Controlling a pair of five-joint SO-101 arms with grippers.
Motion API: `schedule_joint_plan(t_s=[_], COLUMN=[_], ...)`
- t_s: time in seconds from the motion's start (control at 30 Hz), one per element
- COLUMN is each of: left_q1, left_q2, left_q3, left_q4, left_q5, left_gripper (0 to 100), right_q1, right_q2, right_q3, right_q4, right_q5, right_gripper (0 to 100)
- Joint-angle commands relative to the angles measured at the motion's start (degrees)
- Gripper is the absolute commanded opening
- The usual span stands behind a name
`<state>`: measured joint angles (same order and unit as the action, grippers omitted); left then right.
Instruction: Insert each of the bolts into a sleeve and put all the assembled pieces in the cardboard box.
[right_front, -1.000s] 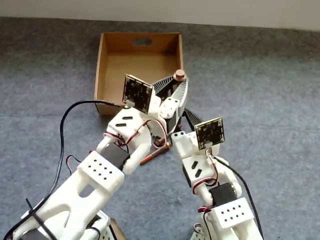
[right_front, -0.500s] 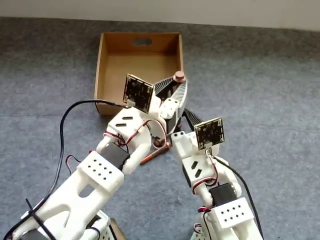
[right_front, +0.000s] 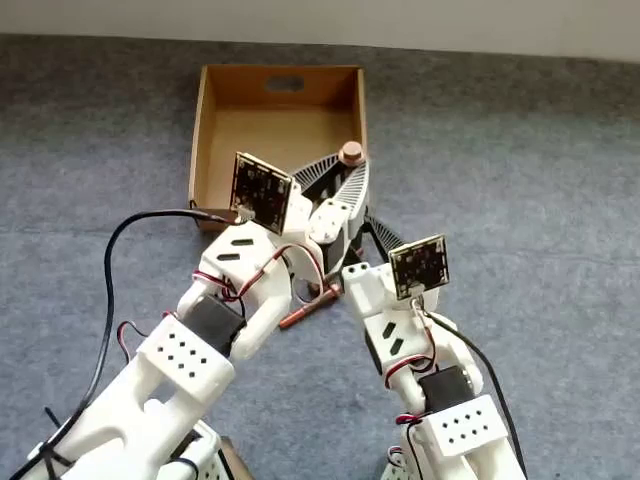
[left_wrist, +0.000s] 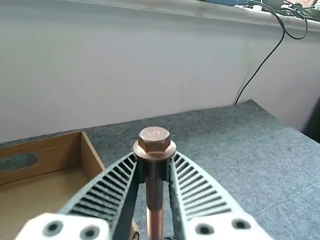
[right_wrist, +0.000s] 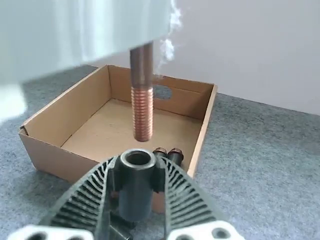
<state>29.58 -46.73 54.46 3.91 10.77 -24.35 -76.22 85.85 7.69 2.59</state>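
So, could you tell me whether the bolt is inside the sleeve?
Out: the bolt hangs above the sleeve, threaded tip clear of its bore.

Grey felt table (right_front: 540, 150) bears cardboard box (right_front: 240, 88) and loose bolt (right_front: 300, 314)

Grey felt-like carpet (right_front: 560, 200) covers the whole tabletop: short nap, mottled, flat, one faint seam across it. Plain white wall (right_front: 420, 18) runs along the far side and meets the carpet in a straight line. In the left wrist view a thin black cable (left_wrist: 260, 65) comes off a pale ledge (left_wrist: 210, 12) high on that wall, loops above it at the corner, then drops diagonally to the carpet's far edge. There is dark clutter on the ledge, can't tell what it is. Small brown patch (right_front: 232, 462) sits at the bottom edge of the high view, too cropped to identify
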Motion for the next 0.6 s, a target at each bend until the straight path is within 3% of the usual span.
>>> schedule_joint_plan(t_s=[0.0,0.57], left_q1=[0.92,2.95], left_q2=[0.13,0.48], left_q3=[-1.71,-0.66], left_q4=[-1.05,-1.32], left_q5=[-0.26,-0.18], left_gripper=[1,1], right_q1=[0.75,1.63], right_q2=[-0.84,-0.92], right_q3=[-0.31,0.48], right_q4=[-1.01,-1.27], right_q5=[0.26,0.26], right_gripper=[0.7,0.7])
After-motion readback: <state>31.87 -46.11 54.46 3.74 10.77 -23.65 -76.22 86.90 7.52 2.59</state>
